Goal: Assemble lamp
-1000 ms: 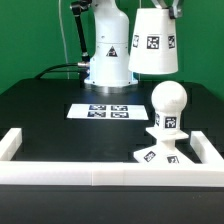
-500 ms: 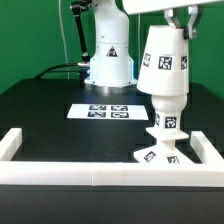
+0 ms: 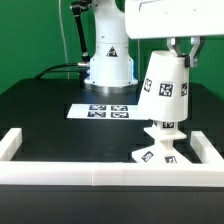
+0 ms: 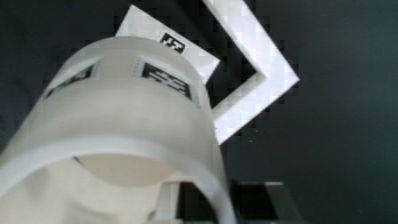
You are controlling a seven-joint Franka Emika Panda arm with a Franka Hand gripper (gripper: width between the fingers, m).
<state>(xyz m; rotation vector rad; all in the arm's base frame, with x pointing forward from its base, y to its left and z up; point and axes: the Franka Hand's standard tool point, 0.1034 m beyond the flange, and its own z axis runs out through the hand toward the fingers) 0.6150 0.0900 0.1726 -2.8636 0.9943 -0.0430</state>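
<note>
The white cone shade (image 3: 166, 88) hangs tilted in my gripper (image 3: 181, 55), which is shut on its upper rim. The shade sits down over the ball-shaped bulb and hides the ball; only the tagged stem (image 3: 165, 127) shows below it. The stem stands on the flat square base (image 3: 158, 156) at the front, on the exterior view's right. In the wrist view the shade (image 4: 125, 120) fills most of the picture, its wall is pinched in my gripper (image 4: 217, 195), and a corner of the base (image 4: 166, 38) shows beyond it.
White border rails run along the front (image 3: 90, 171), the exterior view's left (image 3: 12, 143) and right (image 3: 211, 150), close to the base. The marker board (image 3: 103, 111) lies mid-table. The arm's white pedestal (image 3: 108, 60) stands behind. A rail corner (image 4: 253, 70) shows in the wrist view.
The gripper has come down with the shade, from just above the bulb onto it. The ball, plain a second ago, is now covered by the shade.
</note>
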